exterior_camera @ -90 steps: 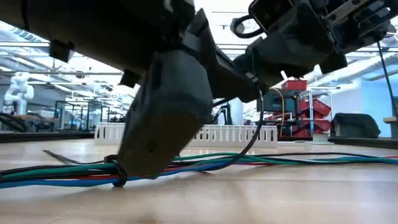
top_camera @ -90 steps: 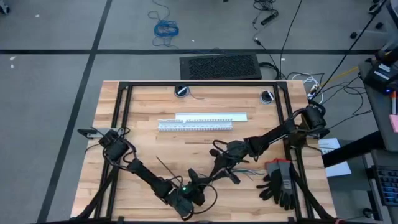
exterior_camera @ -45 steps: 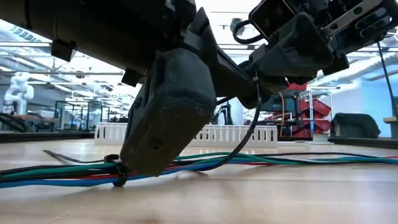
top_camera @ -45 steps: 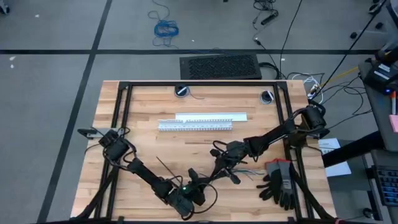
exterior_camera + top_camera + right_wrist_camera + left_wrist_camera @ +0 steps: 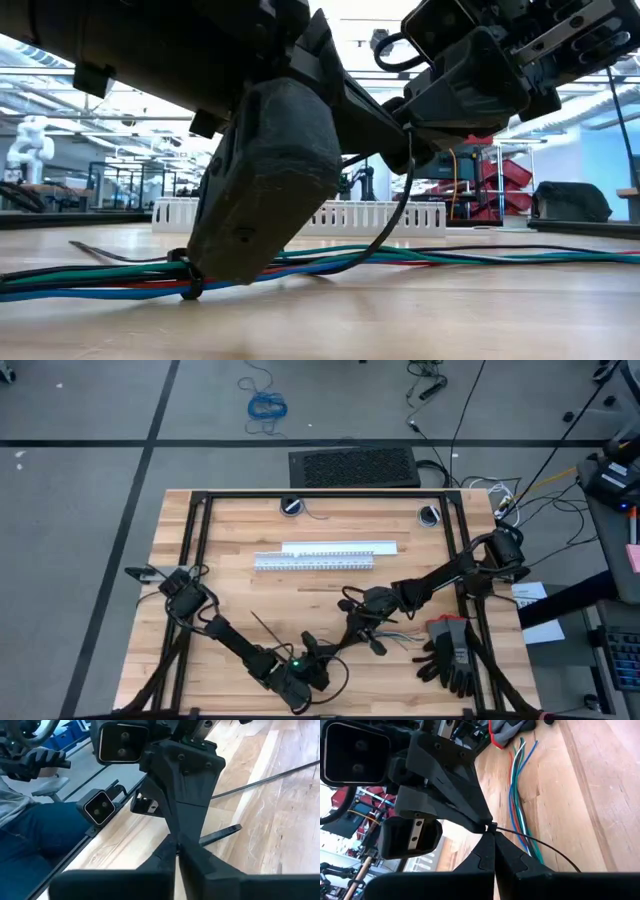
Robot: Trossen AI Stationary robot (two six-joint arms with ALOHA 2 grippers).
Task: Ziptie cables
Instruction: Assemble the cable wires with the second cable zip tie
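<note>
The cables [image 5: 402,636] lie flat on the wooden table near its front right, a bundle of blue, green, red and white wires [image 5: 519,785]. In the low view a dark ziptie loop [image 5: 188,282] circles the bundle [image 5: 450,258]. My left gripper [image 5: 493,831] and my right gripper [image 5: 176,841] meet tip to tip just above the table, near the front edge [image 5: 328,648]. Both are shut on a thin dark ziptie strip [image 5: 535,845] that trails away from the meeting point. Another ziptie [image 5: 265,782] lies loose on the wood. My left gripper pinches the ziptie [image 5: 496,828] between the very ends of its two shut fingers; the strip runs off sideways from there, above the wood. My right gripper pinches at the same spot [image 5: 178,838], its fingers coming from the opposite side, and which part it has is hidden behind the touching tips.
A white slotted duct [image 5: 320,555] lies across the table's middle. Black and grey gloves [image 5: 450,652] sit at the front right corner. The black frame rails [image 5: 195,560] run along the table's sides. A seated person's leg [image 5: 35,835] shows beyond the edge.
In the low view my right gripper has come down a little toward my left gripper, which has tipped slightly. The thin strand hanging from their tips bows a little less. The cables have stayed where they lay.
</note>
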